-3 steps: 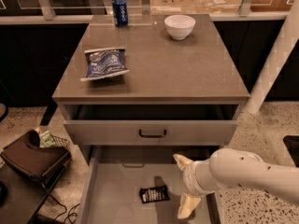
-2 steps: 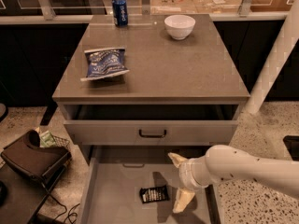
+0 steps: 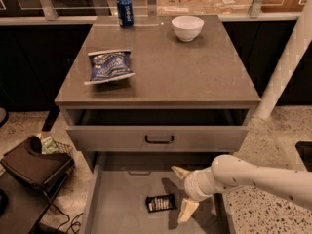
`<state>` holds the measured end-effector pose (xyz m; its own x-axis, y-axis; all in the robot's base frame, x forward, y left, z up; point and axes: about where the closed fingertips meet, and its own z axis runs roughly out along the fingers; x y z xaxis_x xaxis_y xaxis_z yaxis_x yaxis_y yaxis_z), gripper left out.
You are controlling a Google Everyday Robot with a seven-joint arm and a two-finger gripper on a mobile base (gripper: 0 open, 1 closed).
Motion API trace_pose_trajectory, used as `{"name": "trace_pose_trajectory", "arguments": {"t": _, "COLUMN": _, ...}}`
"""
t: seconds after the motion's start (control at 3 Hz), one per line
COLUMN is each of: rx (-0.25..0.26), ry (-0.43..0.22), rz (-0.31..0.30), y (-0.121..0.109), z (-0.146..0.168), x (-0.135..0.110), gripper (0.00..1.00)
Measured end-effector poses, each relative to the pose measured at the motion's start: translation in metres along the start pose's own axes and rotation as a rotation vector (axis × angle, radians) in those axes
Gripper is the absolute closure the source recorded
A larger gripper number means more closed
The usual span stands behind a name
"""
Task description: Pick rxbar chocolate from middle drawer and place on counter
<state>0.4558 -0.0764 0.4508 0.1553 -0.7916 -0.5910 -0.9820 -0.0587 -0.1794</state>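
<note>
The rxbar chocolate [image 3: 160, 203], a small flat black wrapper with white print, lies on the pale floor of the open middle drawer [image 3: 119, 199]. My gripper [image 3: 184, 191] reaches in from the right on a white arm and hangs over the drawer just right of the bar, not touching it. Its two cream fingers [image 3: 187, 210] are spread apart, one toward the drawer's back, one toward its front. The gripper is empty. The counter [image 3: 170, 72] is the grey-brown top of the cabinet above.
On the counter lie a crinkled blue-and-white chip bag [image 3: 109, 66], a blue can [image 3: 125, 11] and a white bowl [image 3: 187, 28]. The upper drawer [image 3: 158, 139] with a dark handle stands slightly open above the middle drawer. A dark bag [image 3: 31, 164] sits on the floor at left.
My gripper has moved down and a little left toward the rxbar, closing the gap to it. The bar and the counter objects have not moved.
</note>
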Motion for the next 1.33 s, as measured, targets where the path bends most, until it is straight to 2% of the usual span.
{"name": "trace_pose_trajectory", "arguments": {"t": 0.33, "rx": -0.026, "ry": 0.040, "rz": -0.007, "y": 0.006, "z": 0.014, "x": 0.005, "gripper": 0.00}}
{"name": "trace_pose_trajectory", "arguments": {"t": 0.67, "rx": -0.082, "ry": 0.116, "rz": -0.023, "y": 0.003, "z": 0.055, "x": 0.002, "gripper": 0.00}}
{"name": "trace_pose_trajectory", "arguments": {"t": 1.0, "rx": -0.101, "ry": 0.118, "rz": -0.010, "y": 0.009, "z": 0.076, "x": 0.006, "gripper": 0.00}}
{"name": "trace_pose_trajectory", "arguments": {"t": 1.33, "rx": -0.107, "ry": 0.126, "rz": -0.003, "y": 0.011, "z": 0.083, "x": 0.007, "gripper": 0.00}}
